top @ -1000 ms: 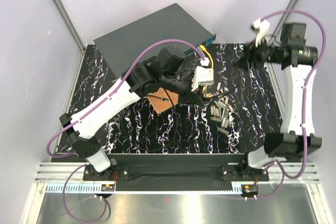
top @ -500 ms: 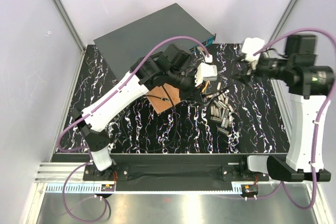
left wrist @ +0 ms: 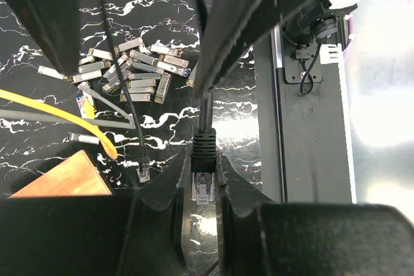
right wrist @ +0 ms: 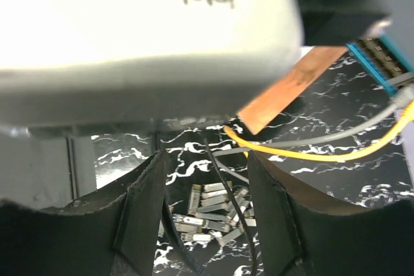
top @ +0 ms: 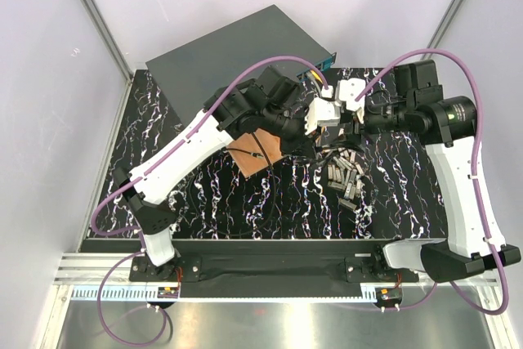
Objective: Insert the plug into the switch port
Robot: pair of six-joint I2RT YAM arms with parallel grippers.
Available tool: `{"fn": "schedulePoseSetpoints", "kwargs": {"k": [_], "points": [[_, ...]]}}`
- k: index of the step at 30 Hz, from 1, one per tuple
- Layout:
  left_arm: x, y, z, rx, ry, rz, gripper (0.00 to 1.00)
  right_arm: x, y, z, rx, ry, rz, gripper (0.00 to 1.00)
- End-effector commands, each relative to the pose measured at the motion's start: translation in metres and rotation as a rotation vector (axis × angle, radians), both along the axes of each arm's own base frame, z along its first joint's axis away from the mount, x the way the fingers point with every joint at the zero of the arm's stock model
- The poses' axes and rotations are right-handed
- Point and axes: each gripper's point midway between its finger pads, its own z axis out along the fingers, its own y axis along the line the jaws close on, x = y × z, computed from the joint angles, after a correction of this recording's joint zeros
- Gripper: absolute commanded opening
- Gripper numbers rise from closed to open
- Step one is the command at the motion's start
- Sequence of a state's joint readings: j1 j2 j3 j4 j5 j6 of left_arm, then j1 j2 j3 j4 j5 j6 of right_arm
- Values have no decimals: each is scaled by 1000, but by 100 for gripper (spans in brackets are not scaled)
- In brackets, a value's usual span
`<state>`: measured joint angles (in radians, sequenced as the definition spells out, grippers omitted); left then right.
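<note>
The switch [top: 233, 51] lies at the back, its teal-blue front edge [right wrist: 380, 57] with ports facing the mat. In the left wrist view the plug [left wrist: 203, 184], clear with a black boot, sits pinched between my left gripper's [left wrist: 202, 189] jaws, its black cable [left wrist: 204, 111] running away from them. My right gripper [right wrist: 207, 221] is open right beside the left one [top: 320, 128], under the left wrist's white camera [right wrist: 142, 30]. That black cable [right wrist: 228, 201] passes between the right fingers [right wrist: 145, 214] without being touched. The plug is hidden in the right wrist view.
A small wooden board [top: 253, 155] lies in front of the switch. Several metal modules [top: 345, 176] are piled on the black marbled mat. A yellow cable [left wrist: 55, 105] and a grey cable [right wrist: 323, 137] run from the switch. A second loose plug [left wrist: 143, 172] lies near the board.
My right arm has swung in from the far right to meet the left gripper over the mat. The left arm shifted slightly, still holding the plug.
</note>
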<state>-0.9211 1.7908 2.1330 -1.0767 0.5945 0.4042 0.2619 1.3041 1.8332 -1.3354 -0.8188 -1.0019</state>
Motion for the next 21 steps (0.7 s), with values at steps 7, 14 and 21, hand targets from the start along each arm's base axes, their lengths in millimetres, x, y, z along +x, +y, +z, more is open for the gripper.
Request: {"fn": "schedulePoseSetpoints", "kwargs": {"k": [7,14,21], "points": [[5,3,8,-39,-81,5,7,-66,-8,-23,-28,303,4,54],[5,4,13,-58,-98,0,6,-72,-10,-32,-44,330,10,52],[1,5,21,-81,-100,-12,6,-69,-15,-49,-81,339,-5,52]]}}
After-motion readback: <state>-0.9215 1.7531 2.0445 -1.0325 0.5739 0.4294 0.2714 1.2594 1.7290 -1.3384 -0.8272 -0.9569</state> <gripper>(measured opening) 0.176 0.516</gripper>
